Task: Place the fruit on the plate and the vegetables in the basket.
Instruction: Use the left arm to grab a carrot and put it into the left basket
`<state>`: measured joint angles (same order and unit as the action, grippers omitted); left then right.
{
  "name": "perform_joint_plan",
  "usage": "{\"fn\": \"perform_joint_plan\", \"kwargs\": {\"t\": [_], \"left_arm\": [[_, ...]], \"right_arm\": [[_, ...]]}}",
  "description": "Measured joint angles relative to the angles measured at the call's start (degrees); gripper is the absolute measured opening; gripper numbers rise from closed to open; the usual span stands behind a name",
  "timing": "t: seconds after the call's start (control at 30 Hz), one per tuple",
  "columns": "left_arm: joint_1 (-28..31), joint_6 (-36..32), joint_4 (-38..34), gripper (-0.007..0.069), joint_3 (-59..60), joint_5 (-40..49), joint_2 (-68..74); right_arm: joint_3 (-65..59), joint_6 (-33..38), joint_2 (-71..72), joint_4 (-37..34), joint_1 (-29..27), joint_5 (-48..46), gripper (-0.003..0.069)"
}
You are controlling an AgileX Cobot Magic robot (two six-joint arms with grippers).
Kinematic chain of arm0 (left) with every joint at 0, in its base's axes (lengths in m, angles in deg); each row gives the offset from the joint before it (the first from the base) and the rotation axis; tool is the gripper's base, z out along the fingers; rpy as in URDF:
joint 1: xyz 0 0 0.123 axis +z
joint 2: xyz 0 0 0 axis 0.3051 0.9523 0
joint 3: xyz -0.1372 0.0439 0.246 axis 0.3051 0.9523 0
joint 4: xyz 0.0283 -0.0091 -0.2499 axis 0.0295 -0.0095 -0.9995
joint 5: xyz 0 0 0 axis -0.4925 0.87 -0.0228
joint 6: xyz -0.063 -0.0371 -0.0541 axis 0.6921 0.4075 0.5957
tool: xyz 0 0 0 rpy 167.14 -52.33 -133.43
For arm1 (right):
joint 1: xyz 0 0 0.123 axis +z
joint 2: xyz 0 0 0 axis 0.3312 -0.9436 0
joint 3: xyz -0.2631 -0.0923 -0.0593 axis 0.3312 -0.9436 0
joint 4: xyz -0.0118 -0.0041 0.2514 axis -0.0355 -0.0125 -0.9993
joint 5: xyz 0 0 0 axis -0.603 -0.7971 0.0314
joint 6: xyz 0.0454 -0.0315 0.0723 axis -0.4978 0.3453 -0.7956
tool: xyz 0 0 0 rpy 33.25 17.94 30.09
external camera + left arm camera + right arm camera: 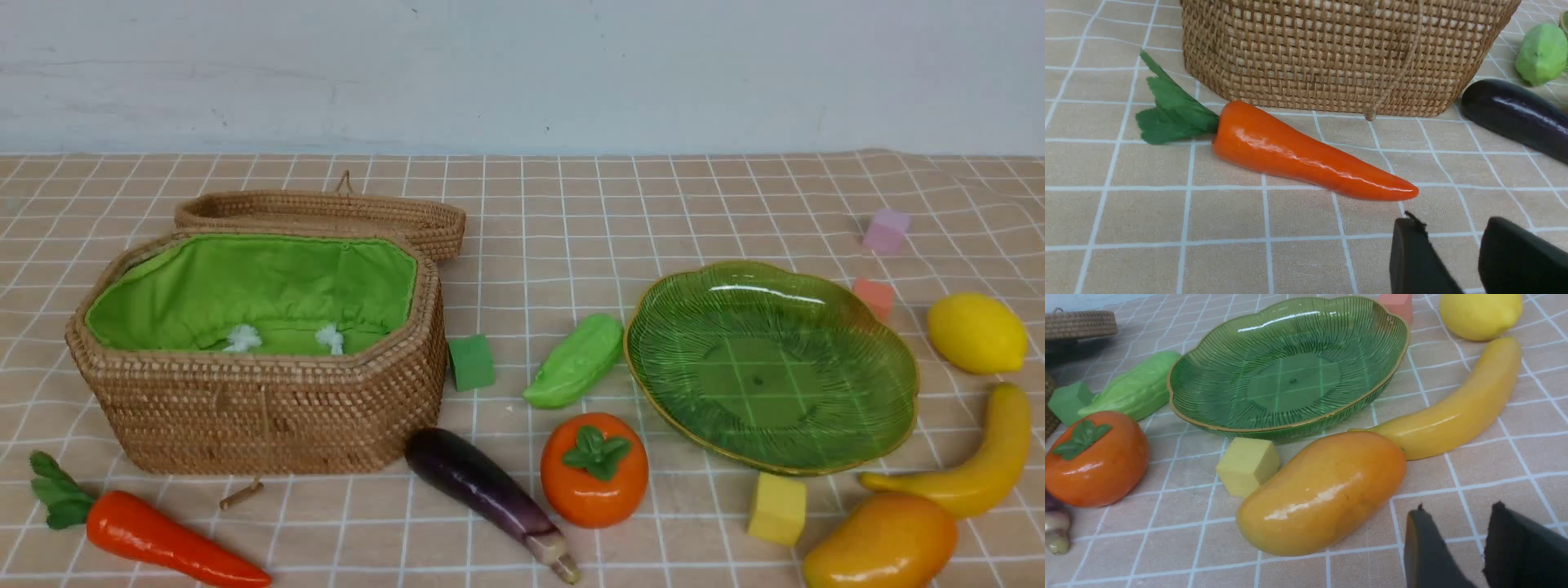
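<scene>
Nothing's sorted yet, everything's lying on the desk [539, 204]: left jaws are hovering part-open, empty, by carrot [1298, 157], prob. for basket [261, 408]; right jaws likewise by mango [1323, 494], nr plate [1290, 375].

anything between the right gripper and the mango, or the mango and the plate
Nothing lies between the right gripper and the mango. Toward the plate, the yellow foam cube sits by the near rim and the banana lies close; a lift should clear both.

Left gripper [1451, 220], right gripper [1457, 508]: 2 matte-black wedge fingers [1412, 257] each
</scene>
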<state>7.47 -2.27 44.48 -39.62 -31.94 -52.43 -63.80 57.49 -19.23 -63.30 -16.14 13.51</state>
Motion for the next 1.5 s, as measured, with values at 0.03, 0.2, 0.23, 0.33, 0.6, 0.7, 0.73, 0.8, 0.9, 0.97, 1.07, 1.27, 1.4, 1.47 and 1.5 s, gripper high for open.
{"fn": "perform_joint_plan", "kwargs": {"t": [0.03,0.2,0.23,0.33,0.6,0.7,0.73,0.8,0.9,0.97,1.07,1.27,1.4,1.47,1.5], "left_arm": [[0.0,0.0,0.0,0.0238,0.0,0.0,0.0],[0.0,0.0,0.0,0.0238,0.0,0.0,0.0],[0.0,0.0,0.0,0.0238,0.0,0.0,0.0],[0.0,0.0,0.0,0.0238,0.0,0.0,0.0],[0.0,3.4,-6.0,0.0238,0.0,-7.7,0.0],[0.0,7.4,-14.2,0.0238,0.0,-13.0,0.0],[0.0,8.5,-17.1,0.0238,0.0,-15.2,0.0],[0.0,11.1,-23.1,0.0231,0.0,-19.5,0.0],[0.0,12.6,-28.3,0.0180,-0.2,-22.3,0.0],[0.0,12.4,-28.8,0.0137,-1.1,-20.9,0.0],[0.0,9.9,-28.4,0.0020,-5.6,-14.7,0.6],[0.0,-0.5,-26.4,-0.0013,-19.0,3.2,15.6],[0.0,-8.7,-25.8,-0.0013,-27.8,14.4,28.9],[0.0,-12.9,-25.8,-0.0013,-31.3,18.4,35.1],[0.0,-14.4,-25.8,-0.0013,-32.4,19.2,37.8]], "right_arm": [[0.0,0.0,0.0,0.0,0.0,0.0,0.0242],[0.0,0.0,0.0,0.0,0.0,0.0,0.0242],[0.0,0.0,0.0,0.0,0.0,0.0,0.0242],[0.0,0.0,0.0,0.0,0.0,0.0,0.0242],[0.0,0.0,0.0,0.0,0.0,0.0,0.0242],[0.0,0.0,0.0,0.0,0.0,0.0,0.0242],[0.0,0.0,0.0,0.0,0.0,0.0,0.0242],[0.0,0.0,0.0,0.0,0.0,0.0,0.0242],[0.0,0.0,0.0,0.0,0.0,0.0,0.0242],[0.0,0.0,0.0,0.0,0.0,0.0,0.0242],[0.0,0.0,0.0,0.0,0.0,0.0,0.0242],[0.0,0.0,0.0,0.0,0.0,0.0,0.0242],[0.0,0.0,0.0,0.0,0.0,0.0,0.0242],[0.0,0.0,0.0,0.0,0.0,0.1,0.0242],[-0.1,0.0,0.0,0.0,0.0,0.5,0.0242]]}}
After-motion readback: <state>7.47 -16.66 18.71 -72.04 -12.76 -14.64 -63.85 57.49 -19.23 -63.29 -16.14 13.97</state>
